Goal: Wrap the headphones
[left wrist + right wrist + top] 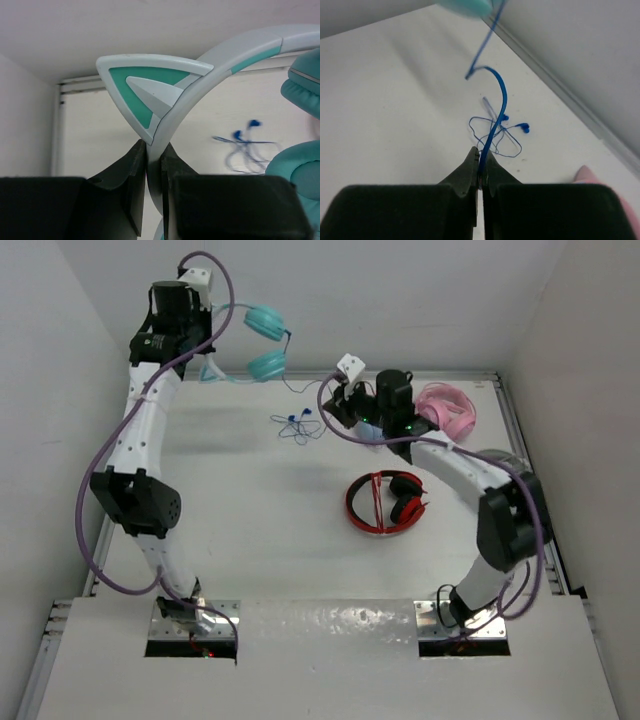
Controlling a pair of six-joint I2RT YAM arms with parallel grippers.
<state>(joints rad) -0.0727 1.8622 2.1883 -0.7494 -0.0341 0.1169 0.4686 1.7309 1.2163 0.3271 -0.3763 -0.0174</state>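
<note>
The teal headphones [266, 340] with a pale mint cat-ear headband [200, 75] hang in the air at the far left. My left gripper [154, 152] is shut on the headband just below a cat ear [142, 90]. The teal cups [300, 175] show at the right of the left wrist view. Their thin blue cable [501, 95] runs down from a cup [465, 5] into my right gripper [481, 156], which is shut on it above the table. In the top view the right gripper [343, 400] is right of the headphones.
Blue earbuds with tangled wire [298, 425] lie on the table below the cable, also in the right wrist view [512, 127]. Red and black headphones [386, 502] lie mid-table. Pink headphones [447, 408] sit at the back right. Walls enclose the table.
</note>
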